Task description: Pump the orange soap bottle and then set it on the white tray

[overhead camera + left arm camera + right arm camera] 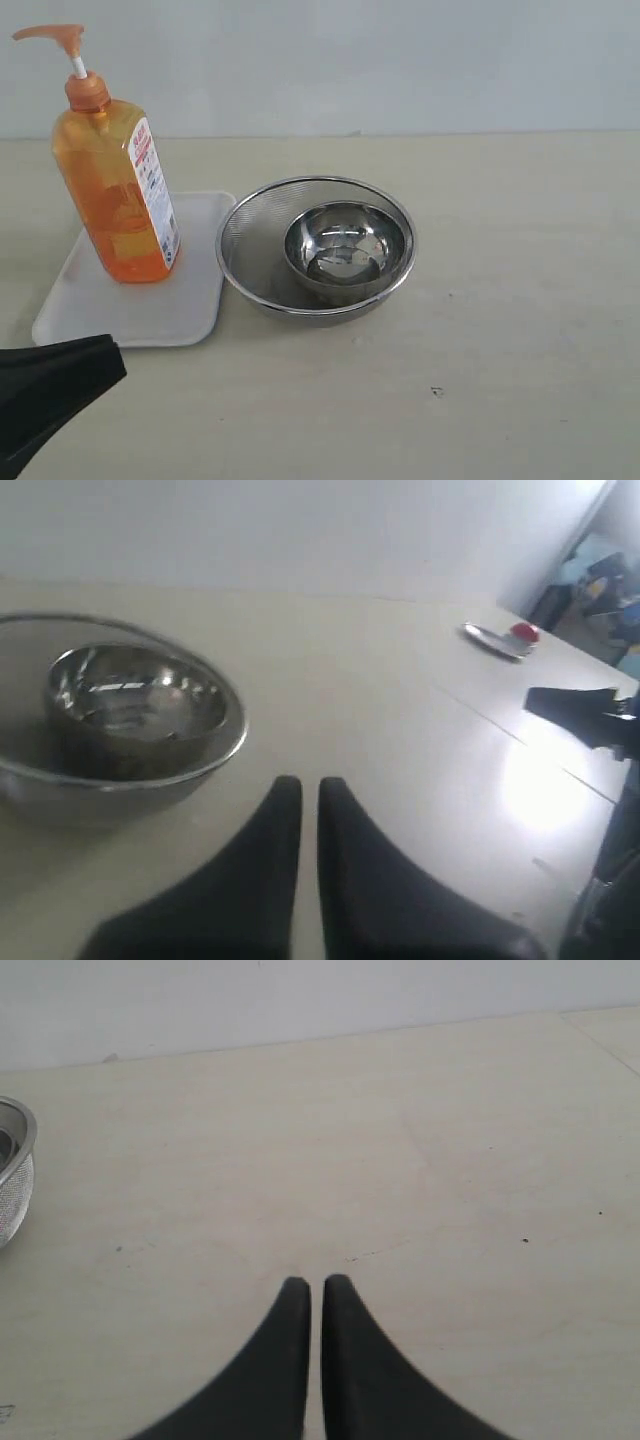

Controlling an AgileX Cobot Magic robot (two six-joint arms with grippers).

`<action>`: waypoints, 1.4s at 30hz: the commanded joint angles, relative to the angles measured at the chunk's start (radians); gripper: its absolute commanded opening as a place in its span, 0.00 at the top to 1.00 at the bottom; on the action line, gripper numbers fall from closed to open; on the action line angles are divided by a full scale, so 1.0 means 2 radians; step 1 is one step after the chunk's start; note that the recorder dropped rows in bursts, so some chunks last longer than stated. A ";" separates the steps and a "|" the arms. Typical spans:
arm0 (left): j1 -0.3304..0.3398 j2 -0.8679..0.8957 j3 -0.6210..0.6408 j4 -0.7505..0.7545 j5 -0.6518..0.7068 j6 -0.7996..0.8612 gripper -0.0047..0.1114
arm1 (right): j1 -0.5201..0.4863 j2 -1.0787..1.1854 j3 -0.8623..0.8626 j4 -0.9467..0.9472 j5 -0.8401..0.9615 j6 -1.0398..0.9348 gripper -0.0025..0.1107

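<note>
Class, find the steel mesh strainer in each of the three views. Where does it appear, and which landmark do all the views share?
Exterior view: the steel mesh strainer sits mid-picture beside the white tray, holding a small steel bowl.
Left wrist view: the strainer is large, cut by the frame edge, off to one side of the closing left hand.
Right wrist view: only a sliver at the frame edge, away from the right hand.
Shared landmark: the beige table meeting the pale wall.

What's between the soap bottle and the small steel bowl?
Exterior view: beside the soap bottle, a bare strip of white tray, then the wall of the mesh strainer that rings the bowl.
</note>
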 commanded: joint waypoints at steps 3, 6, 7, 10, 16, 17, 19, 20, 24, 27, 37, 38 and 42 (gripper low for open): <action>0.000 -0.065 0.004 0.078 -0.038 -0.061 0.92 | -0.001 -0.003 0.000 -0.004 -0.005 -0.001 0.98; 0.000 -0.069 0.004 0.079 -0.039 -0.059 0.92 | -0.001 -0.003 0.000 -0.004 -0.004 -0.001 0.98; 0.000 -0.069 0.004 0.079 -0.039 -0.059 0.92 | -0.001 -0.003 0.000 -0.004 -0.004 -0.001 0.98; 0.000 -0.069 0.004 0.079 -0.039 -0.054 0.92 | -0.001 -0.003 0.000 -0.004 -0.004 -0.001 0.98; 0.000 -0.069 0.004 0.065 -0.038 0.026 0.92 | -0.001 -0.003 0.000 -0.004 -0.004 -0.001 0.98; 0.000 -0.069 0.004 0.055 -0.037 0.055 0.92 | -0.001 -0.003 0.000 -0.004 -0.004 -0.001 0.98; 0.000 -0.069 0.004 0.027 -0.037 0.105 0.92 | -0.001 -0.003 0.000 -0.004 -0.004 -0.001 0.98; 0.000 -0.069 0.004 0.008 -0.037 0.130 0.92 | -0.001 -0.003 0.000 -0.004 -0.004 -0.001 0.98; -0.005 -0.074 0.004 -0.076 -0.019 0.188 0.92 | -0.001 -0.003 0.000 -0.004 -0.004 -0.001 0.98; 0.022 -0.112 0.004 -0.087 0.002 0.165 0.92 | -0.001 -0.003 0.000 -0.004 -0.004 -0.001 0.98; 0.064 -0.265 0.004 -0.144 0.079 0.141 0.92 | -0.001 -0.003 0.000 -0.003 -0.004 -0.001 0.98; 0.065 -0.274 0.004 -0.168 0.086 0.142 0.92 | -0.001 -0.003 0.000 -0.003 -0.004 -0.001 0.98; 0.078 -0.312 0.004 -0.305 0.137 0.144 0.92 | -0.001 -0.003 0.000 -0.003 -0.004 -0.001 0.98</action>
